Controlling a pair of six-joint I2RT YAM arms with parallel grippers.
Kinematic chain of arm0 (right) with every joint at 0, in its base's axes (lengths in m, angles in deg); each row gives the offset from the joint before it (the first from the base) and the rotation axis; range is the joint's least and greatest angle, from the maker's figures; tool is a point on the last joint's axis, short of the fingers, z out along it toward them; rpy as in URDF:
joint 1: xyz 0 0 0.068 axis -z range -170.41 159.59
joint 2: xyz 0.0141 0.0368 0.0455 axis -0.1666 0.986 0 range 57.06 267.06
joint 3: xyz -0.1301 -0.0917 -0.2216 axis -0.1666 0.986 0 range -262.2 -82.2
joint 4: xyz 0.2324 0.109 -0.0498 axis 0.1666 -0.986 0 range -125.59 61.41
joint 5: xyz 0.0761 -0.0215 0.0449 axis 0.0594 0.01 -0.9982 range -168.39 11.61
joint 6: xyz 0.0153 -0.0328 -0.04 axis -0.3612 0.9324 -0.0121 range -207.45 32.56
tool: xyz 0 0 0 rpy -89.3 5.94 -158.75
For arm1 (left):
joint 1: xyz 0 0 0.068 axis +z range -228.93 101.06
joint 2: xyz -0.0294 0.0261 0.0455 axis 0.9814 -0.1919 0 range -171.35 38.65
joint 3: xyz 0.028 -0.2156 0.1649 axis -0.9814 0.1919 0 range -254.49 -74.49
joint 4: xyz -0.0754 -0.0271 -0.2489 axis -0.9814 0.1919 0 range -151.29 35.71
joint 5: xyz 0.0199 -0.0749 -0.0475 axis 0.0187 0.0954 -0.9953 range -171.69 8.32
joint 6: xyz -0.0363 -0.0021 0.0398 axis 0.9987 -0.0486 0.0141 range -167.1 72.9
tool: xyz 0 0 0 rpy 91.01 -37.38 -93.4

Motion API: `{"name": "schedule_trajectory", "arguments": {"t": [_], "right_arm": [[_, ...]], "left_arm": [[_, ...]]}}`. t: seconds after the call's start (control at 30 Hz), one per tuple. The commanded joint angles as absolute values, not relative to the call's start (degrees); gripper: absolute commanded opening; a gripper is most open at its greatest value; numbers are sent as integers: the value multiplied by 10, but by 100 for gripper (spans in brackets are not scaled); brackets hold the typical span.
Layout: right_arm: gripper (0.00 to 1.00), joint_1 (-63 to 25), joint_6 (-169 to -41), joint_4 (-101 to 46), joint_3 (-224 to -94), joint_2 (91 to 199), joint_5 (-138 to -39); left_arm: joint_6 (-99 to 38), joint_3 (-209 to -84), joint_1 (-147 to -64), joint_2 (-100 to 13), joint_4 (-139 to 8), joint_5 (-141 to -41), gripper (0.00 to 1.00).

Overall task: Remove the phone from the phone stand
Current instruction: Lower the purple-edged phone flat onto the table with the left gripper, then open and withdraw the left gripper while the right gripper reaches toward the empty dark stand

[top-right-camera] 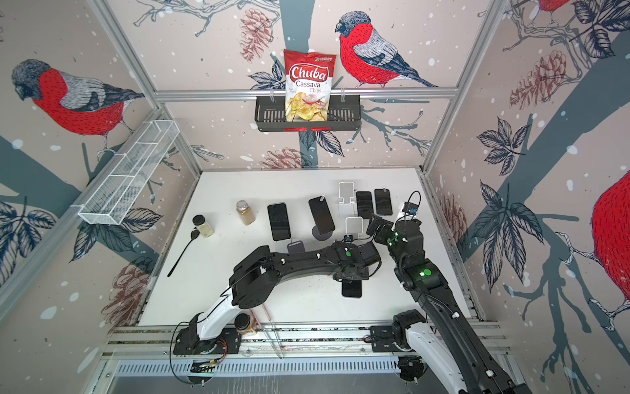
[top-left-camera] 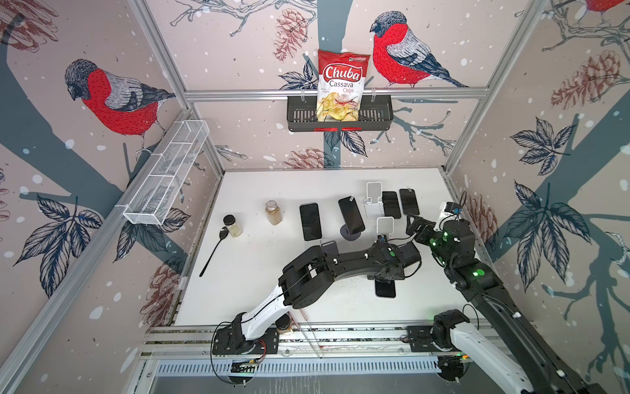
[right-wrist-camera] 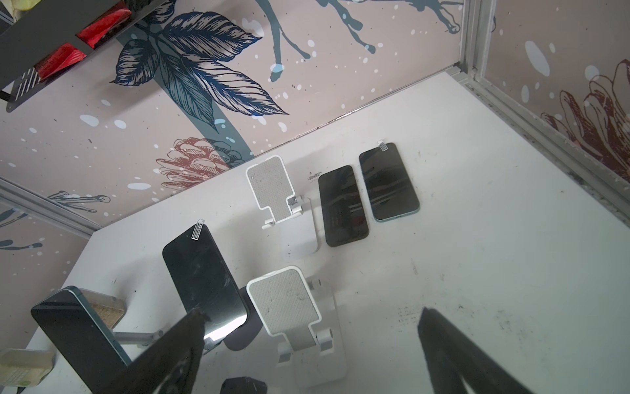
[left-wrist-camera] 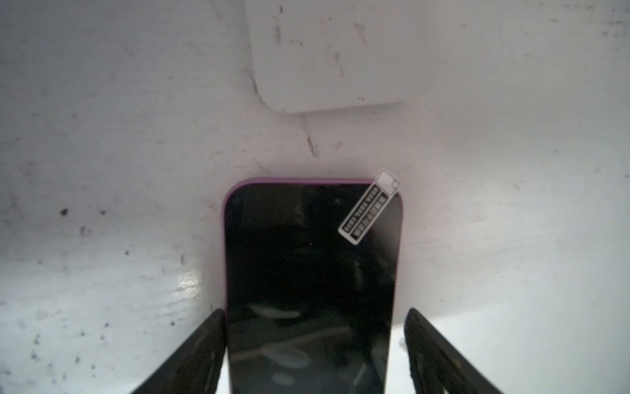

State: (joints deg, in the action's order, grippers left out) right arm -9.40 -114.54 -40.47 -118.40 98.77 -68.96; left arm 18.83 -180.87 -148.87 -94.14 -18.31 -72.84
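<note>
Purple-edged and face up, the phone lies flat on the white table between the fingers of the left gripper. Its jaws stand a little apart: one finger sits against the phone's long edge, and the other shows a clear strip of table beside the case. In a top view we see the same phone poking out from under the left wrist, just in front of the white phone stand, whose rest is bare.

We judge the lift-off done and the letting-go in hand. To finish cleanly we would part the jaws until both fingers are clear of the case. We would then rise straight up, not sideways, so the touching finger cannot drag or spin the phone toward the white plate that we take for the stand's base.

The right gripper hangs wide open and empty beside the stand, and we would leave it out of the left arm's way. Another phone leans on a dark round stand nearby, so any retreat should pass well clear of it.
</note>
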Motion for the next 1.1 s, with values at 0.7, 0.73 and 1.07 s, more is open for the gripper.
{"name": "schedule_trajectory", "arguments": {"t": [0.7,0.73,1.07], "right_arm": [[99,-91,-1146,-379,-1181,998,-714],[99,-91,-1145,-378,-1181,999,-714],[99,-91,-1140,-377,-1203,1026,-717]], "left_arm": [[201,-1750,-1490,-892,-154,-735,86],[197,-1751,-1490,-886,-154,-726,87],[131,-1727,-1489,-798,-192,-655,88]]}}
